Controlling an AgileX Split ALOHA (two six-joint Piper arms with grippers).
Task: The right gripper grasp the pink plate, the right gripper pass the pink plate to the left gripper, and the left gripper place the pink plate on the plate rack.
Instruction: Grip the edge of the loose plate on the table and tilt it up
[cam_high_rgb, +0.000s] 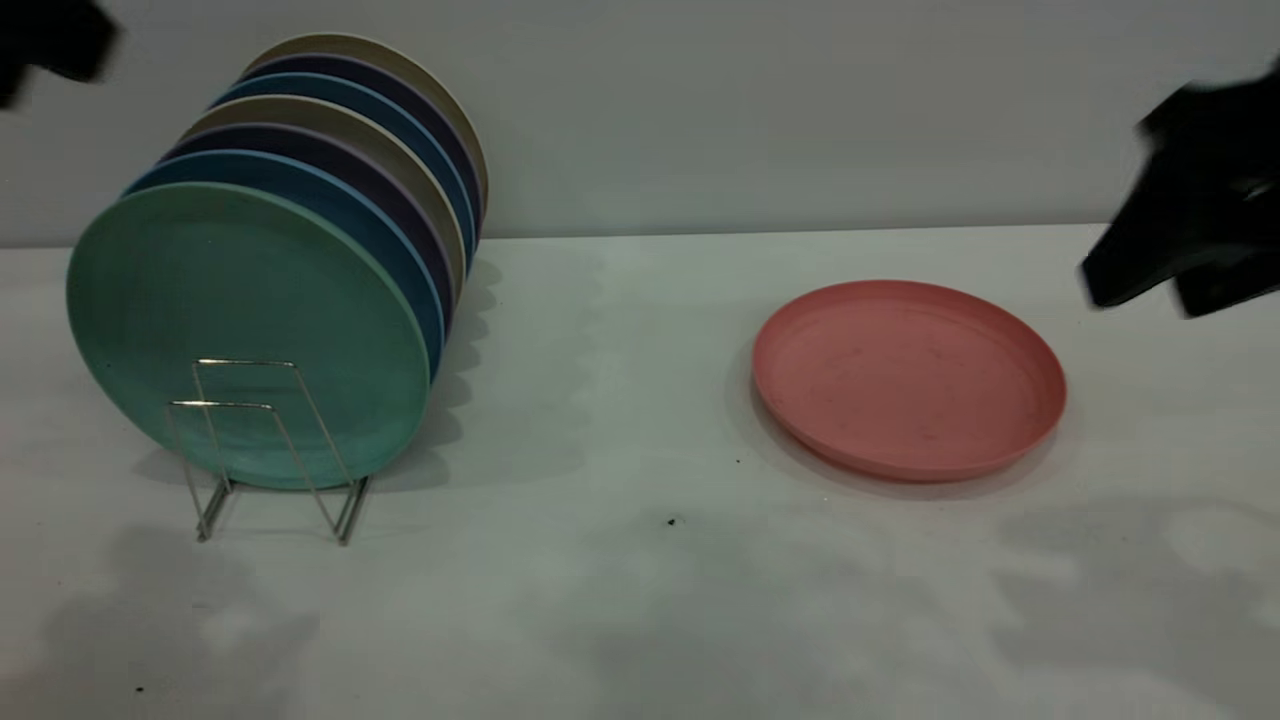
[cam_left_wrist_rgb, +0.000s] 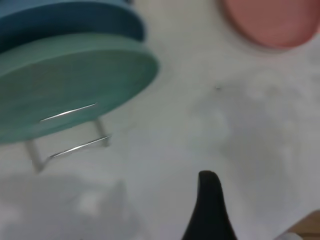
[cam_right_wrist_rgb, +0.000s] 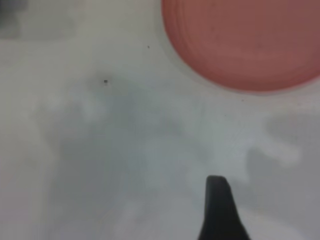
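Observation:
The pink plate (cam_high_rgb: 908, 375) lies flat on the white table, right of centre; it also shows in the left wrist view (cam_left_wrist_rgb: 272, 22) and the right wrist view (cam_right_wrist_rgb: 245, 42). My right gripper (cam_high_rgb: 1145, 298) hovers above and to the right of the plate, apart from it, open and empty; one finger (cam_right_wrist_rgb: 218, 205) shows in its wrist view. My left gripper (cam_high_rgb: 50, 40) is high at the far left, above the rack, open and empty; one finger (cam_left_wrist_rgb: 210, 205) shows. The silver wire plate rack (cam_high_rgb: 265, 440) stands at the left, with its front loops free (cam_left_wrist_rgb: 75, 147).
The rack holds several upright plates, with a teal-green plate (cam_high_rgb: 250, 330) at the front, also in the left wrist view (cam_left_wrist_rgb: 70, 85), and blue, purple and beige ones behind it. A grey wall runs behind the table. Small dark specks (cam_high_rgb: 671, 521) lie on the table.

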